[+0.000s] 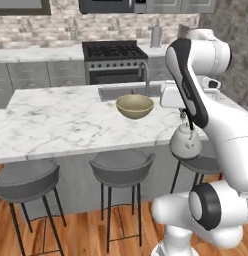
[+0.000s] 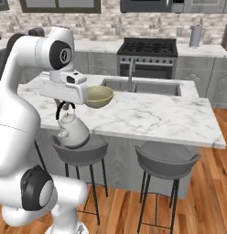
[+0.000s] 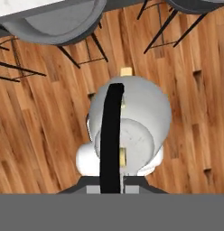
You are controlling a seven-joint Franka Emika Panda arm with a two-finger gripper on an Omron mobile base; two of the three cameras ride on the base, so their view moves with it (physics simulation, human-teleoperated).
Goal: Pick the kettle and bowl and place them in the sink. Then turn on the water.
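Kettle [image 1: 185, 142] hangs in the air by its thin black handle [image 3: 111, 135], held off the near edge of the marble counter [image 1: 71, 122] and above the floor. The gripper [image 2: 65, 106] comes down from the white hand onto the top of that handle, and its jaws are clamped together on it; the fingertips themselves are hard to make out, so the exact contact spot is perhaps a little off centre. In the hand view the kettle's pale rounded body sits right below the camera, with the black handle running up across its lid and wooden floor [image 3: 195, 117] beneath. The kettle looks roughly upright, with its spout turned to the left in the right base view. The bowl [image 1: 134, 106] rests on the counter, just in front of the sink [image 1: 112, 92] and close to the base of the faucet [image 1: 146, 75]. The sink is sunk into the far side of the counter, well apart from the kettle. Behind stands a stove [image 1: 116, 60].
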